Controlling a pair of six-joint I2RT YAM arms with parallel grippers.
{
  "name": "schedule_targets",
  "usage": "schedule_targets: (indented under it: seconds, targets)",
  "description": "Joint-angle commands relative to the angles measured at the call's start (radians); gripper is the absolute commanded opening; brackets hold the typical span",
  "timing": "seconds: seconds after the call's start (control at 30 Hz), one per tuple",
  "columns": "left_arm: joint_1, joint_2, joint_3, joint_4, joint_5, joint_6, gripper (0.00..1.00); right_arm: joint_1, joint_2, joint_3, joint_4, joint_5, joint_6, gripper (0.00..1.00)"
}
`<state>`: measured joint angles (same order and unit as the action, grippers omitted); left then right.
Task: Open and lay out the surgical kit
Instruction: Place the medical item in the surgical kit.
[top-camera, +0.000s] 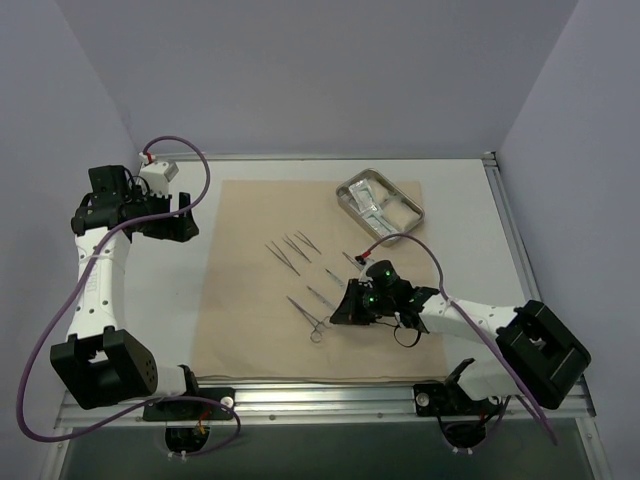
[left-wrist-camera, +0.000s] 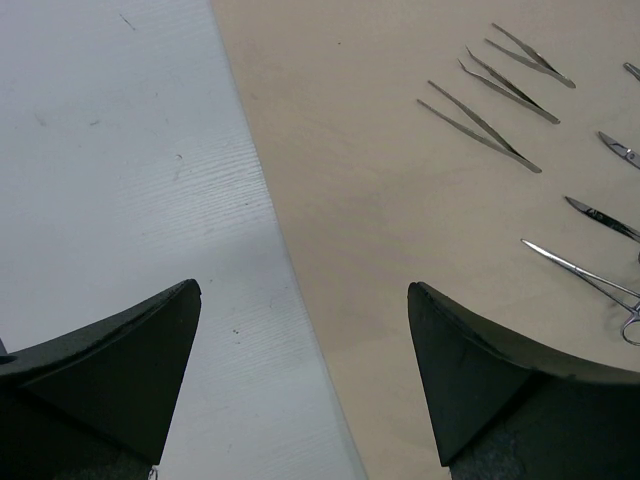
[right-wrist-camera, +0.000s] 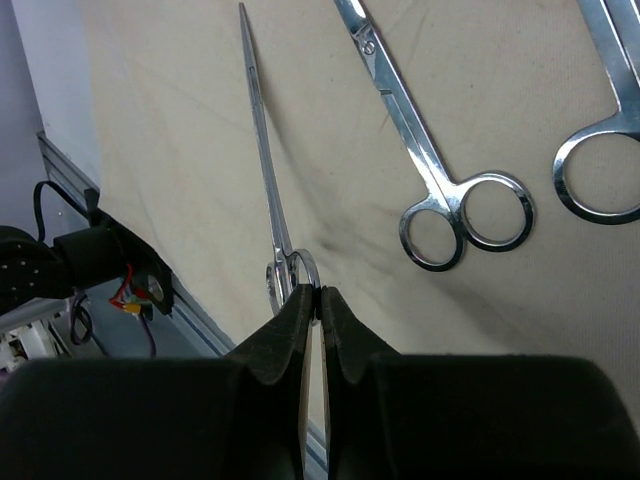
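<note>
Two grippers over a laid-out surgical kit (top-camera: 240, 320)

White table (top-camera: 460, 200), pale walls (top-camera: 300, 70); tan cloth (top-camera: 240, 210) spread flat; steel tray (top-camera: 343, 192) at its far right corner holds clear packets (top-camera: 378, 205); tweezers (top-camera: 290, 250) and clamps (top-camera: 303, 313) lie mid-cloth; left gripper (left-wrist-camera: 303, 290) gapes wide over the cloth's left edge; right gripper (right-wrist-camera: 311, 295) pinched shut at one long clamp's (right-wrist-camera: 262, 150) rings.

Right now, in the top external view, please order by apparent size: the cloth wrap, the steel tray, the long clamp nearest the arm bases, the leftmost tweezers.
1. cloth wrap, the largest.
2. steel tray.
3. long clamp and leftmost tweezers: both thin, similar length, too close to rank.
</note>
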<state>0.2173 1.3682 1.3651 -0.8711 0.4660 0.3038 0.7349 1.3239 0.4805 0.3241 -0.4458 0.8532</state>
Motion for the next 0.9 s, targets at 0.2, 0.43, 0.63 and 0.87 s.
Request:
schedule_targets:
  seconds: [0.2, 0.43, 0.63, 0.87]
  targets:
    - [0.005, -0.008, 0.003, 0.04, -0.006, 0.021, 0.94, 0.006, 0.162, 0.043, -0.046, -0.033, -0.121, 0.0]
    - [0.005, -0.008, 0.002, 0.037, -0.017, 0.029, 0.94, 0.006, 0.181, 0.056, -0.049, -0.005, -0.134, 0.0]
    - [0.007, -0.006, -0.001, 0.041, -0.017, 0.031, 0.94, 0.006, 0.158, 0.058, -0.066, 0.025, -0.129, 0.0]
    - [0.005, 0.0, -0.003, 0.046, -0.012, 0.027, 0.94, 0.006, 0.124, 0.055, -0.088, 0.045, -0.112, 0.04]
